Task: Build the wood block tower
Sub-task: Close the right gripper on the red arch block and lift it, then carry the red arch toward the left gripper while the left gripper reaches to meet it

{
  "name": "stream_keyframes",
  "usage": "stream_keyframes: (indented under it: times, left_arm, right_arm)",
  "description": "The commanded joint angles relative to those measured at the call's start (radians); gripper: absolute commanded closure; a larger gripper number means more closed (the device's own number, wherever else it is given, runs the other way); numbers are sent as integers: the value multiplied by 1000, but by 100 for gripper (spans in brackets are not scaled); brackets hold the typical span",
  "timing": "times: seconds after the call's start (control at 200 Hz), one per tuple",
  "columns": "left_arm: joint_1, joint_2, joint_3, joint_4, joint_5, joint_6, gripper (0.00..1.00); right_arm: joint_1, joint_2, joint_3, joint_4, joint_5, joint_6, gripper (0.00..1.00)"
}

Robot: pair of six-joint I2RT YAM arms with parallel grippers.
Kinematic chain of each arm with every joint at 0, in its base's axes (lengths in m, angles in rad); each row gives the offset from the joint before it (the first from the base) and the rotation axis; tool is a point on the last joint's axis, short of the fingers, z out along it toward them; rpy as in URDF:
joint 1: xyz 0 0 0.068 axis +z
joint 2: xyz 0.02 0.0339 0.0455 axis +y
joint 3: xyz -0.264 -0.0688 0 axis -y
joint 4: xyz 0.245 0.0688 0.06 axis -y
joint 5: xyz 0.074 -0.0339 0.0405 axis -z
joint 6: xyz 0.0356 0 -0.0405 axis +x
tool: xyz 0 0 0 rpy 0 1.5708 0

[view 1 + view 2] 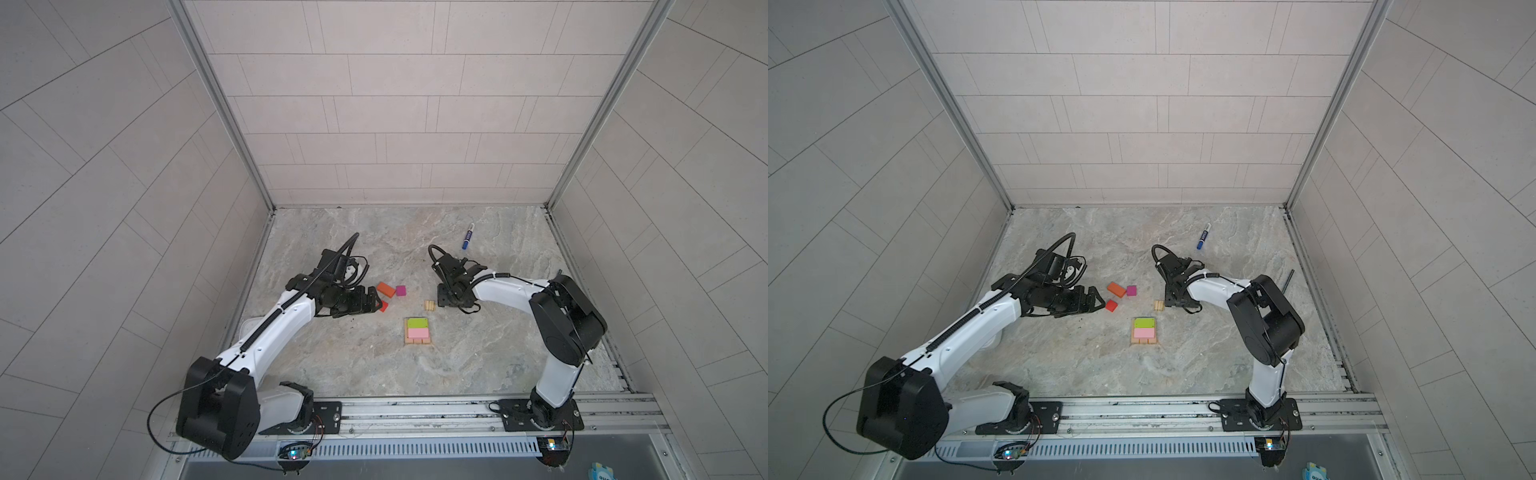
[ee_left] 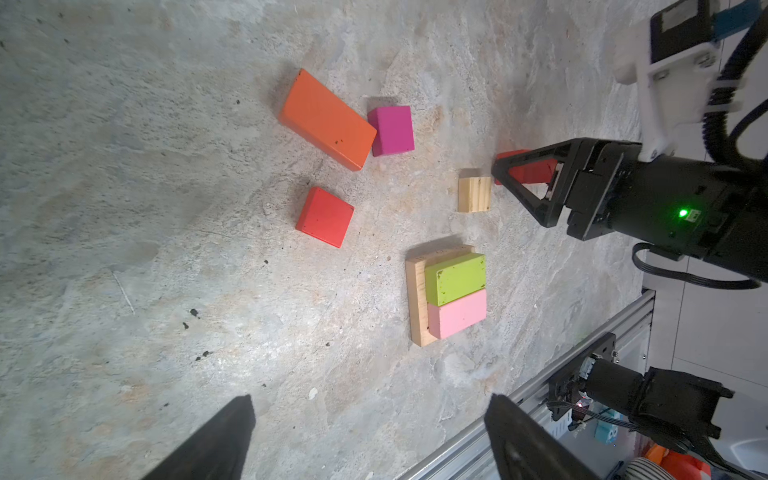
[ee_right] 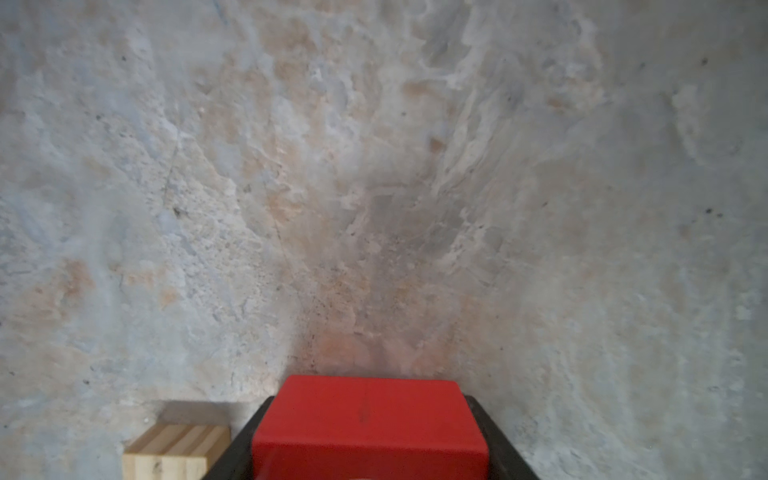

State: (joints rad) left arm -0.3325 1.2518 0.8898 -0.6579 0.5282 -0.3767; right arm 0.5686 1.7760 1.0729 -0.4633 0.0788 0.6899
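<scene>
Tan planks carrying a lime-green brick and a pink brick (image 1: 417,330) (image 1: 1144,330) (image 2: 453,295) lie side by side at mid-table. My right gripper (image 3: 368,436) (image 1: 442,297) (image 1: 1169,297) points down behind them. It is shut on a red block (image 3: 368,428) (image 2: 530,168), with a finger against each side. A small tan block (image 1: 429,305) (image 2: 474,194) (image 3: 176,451) sits just beside it. To the left lie an orange brick (image 1: 385,289) (image 2: 328,120), a magenta cube (image 1: 400,290) (image 2: 392,129) and a red cube (image 1: 1111,305) (image 2: 325,217). My left gripper (image 2: 372,415) (image 1: 376,305) (image 1: 1098,303) hovers open and empty by the red cube.
A blue marker pen (image 1: 466,237) (image 1: 1203,237) lies at the back right. A dark slim tool (image 1: 1288,277) leans near the right wall. Tiled walls close off three sides, and a metal rail (image 1: 415,409) with both arm bases runs along the front.
</scene>
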Motion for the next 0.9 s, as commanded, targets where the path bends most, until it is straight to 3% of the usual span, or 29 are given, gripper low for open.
stream_keyframes:
  times: [0.0,0.15,0.62,0.761,0.896]
  left_arm:
    - [-3,3,-1,20,45,-4,6]
    - [-3,3,0,44,97,-10,6]
    - [-2,21,54,78,313,-55,12]
    - [-3,33,94,75,364,-60,14]
    - [-2,63,121,108,386,-109,15]
  right_arm:
    - [-4,-86,-13,18,27,-116,48]
    - [-4,-178,-39,62,15,-222,49]
    - [-1,-477,-251,415,-396,-431,50]
    - [19,-552,-314,529,-445,-471,51]
    - [26,-596,-316,523,-479,-491,51]
